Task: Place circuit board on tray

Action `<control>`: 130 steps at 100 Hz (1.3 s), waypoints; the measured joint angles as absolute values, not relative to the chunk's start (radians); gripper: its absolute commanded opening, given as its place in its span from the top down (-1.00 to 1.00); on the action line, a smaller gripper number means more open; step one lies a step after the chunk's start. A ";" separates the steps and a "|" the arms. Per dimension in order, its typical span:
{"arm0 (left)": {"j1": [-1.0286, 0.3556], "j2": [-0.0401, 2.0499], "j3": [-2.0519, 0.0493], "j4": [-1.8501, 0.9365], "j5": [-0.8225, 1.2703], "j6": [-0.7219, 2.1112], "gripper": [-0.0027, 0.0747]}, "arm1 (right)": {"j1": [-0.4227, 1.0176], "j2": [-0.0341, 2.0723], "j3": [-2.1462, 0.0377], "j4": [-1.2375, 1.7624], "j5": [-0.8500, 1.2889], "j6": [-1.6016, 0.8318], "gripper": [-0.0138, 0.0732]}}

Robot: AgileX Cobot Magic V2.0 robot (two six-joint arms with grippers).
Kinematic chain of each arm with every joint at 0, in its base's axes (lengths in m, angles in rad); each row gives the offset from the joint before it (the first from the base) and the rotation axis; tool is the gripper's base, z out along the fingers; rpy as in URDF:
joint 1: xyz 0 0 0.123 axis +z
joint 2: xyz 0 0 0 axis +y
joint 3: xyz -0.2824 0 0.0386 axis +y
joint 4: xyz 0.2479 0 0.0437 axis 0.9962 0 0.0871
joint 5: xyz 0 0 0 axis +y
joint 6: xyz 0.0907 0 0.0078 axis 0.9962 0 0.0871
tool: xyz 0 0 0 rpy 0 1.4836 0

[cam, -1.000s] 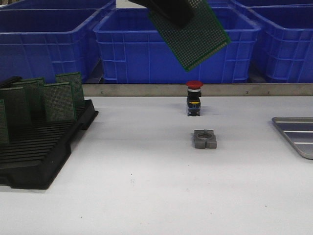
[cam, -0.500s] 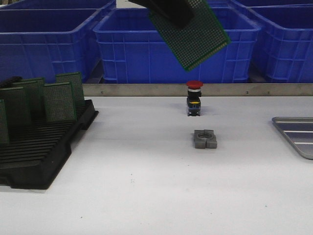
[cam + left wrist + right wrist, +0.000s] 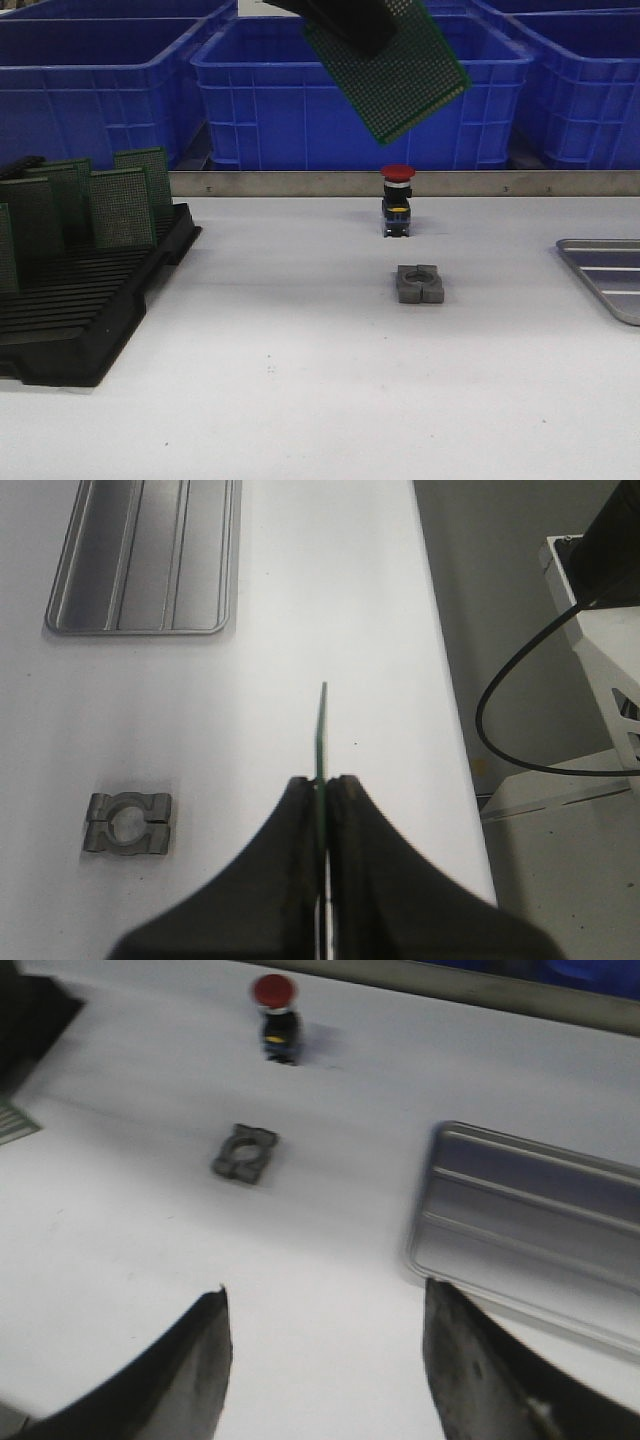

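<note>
Left gripper (image 3: 322,792) closed on one circuit board (image 3: 398,72), pinched edge-on between fingers (image 3: 290,810), held tilted high over table (image 3: 300,380), in front of blue bins (image 3: 250,90)
Right gripper (image 3: 325,1335) wide open, nothing held
One tray (image 3: 610,275) at right edge of table, bare
One grey clamp block (image 3: 419,284), one red-capped button (image 3: 397,200) in middle
One black rack (image 3: 80,320) at left; six boards (image 3: 120,207) counted standing in it

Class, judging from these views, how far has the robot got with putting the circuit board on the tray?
Done: the circuit board is picked up, clamped in the left tool high above the table. In hand: carrying it. Left: the tray at the table's right edge is empty, so the board must travel there and be released. The right tool is open and empty.
</note>
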State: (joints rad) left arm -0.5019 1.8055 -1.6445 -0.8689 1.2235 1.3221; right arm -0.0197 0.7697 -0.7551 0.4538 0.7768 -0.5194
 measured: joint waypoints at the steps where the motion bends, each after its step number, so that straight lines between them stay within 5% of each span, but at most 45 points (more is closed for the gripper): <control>1: -0.502 1.806 -1.644 -0.869 1.224 1.322 0.98 | -0.020 0.776 -0.758 0.466 0.780 -0.541 -0.35; 21: -0.502 1.806 -1.644 -0.869 1.224 1.322 0.98 | -0.018 0.932 -0.797 0.843 0.908 -1.105 -0.35; 42: -0.502 1.806 -1.644 -0.869 1.224 1.322 0.98 | -0.018 1.059 -0.807 1.069 0.940 -1.444 -0.35; 130: -0.502 1.806 -1.644 -0.869 1.224 1.322 0.98 | 0.157 1.460 -0.984 1.098 0.986 -1.525 -0.33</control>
